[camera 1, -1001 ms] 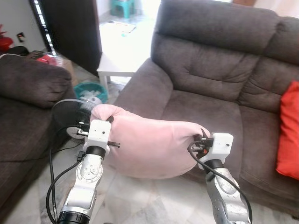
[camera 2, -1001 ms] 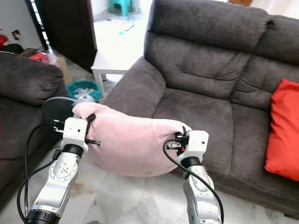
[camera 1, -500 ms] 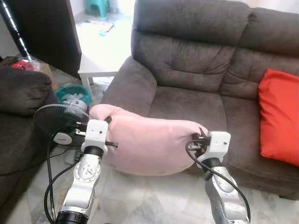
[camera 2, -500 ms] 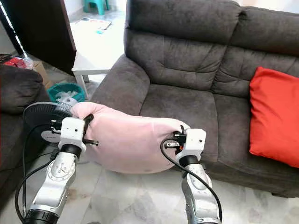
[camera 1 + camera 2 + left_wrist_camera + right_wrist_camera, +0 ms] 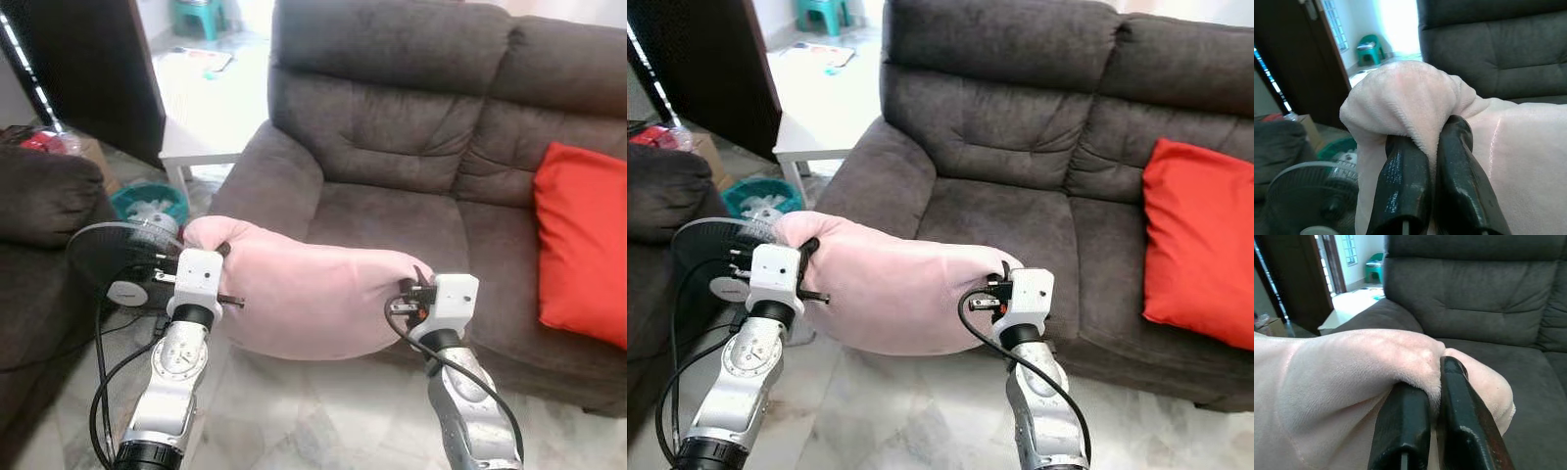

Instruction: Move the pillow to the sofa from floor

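So the pink pillow (image 5: 309, 299) is up off the floor (image 5: 294, 411), held in the air between both arms right in front of the dark grey sofa (image 5: 411, 127), roughly level with the seat cushion's front edge but not resting on it as far as I can tell. The left gripper (image 5: 1426, 147) is clamped tight on a bunched fold at the pillow's left end, the 2 black fingers (image 5: 1400, 181) squeezed together with plush fabric pinched between them. Same deal on the other side: the right gripper (image 5: 1436, 377) is pinching the pillow's right corner, fingers closed hard on a ridge of fabric. The pillow sags a bit in the middle between the 2 holds. On the sofa's right seat there's a red cushion (image 5: 578, 245) leaning against the backrest. Off to the robot's left there's a black floor fan (image 5: 118, 264) just behind the left arm, a teal basket (image 5: 152, 201) beyond it, and a small white counter (image 5: 191, 152) next to the sofa's armrest.
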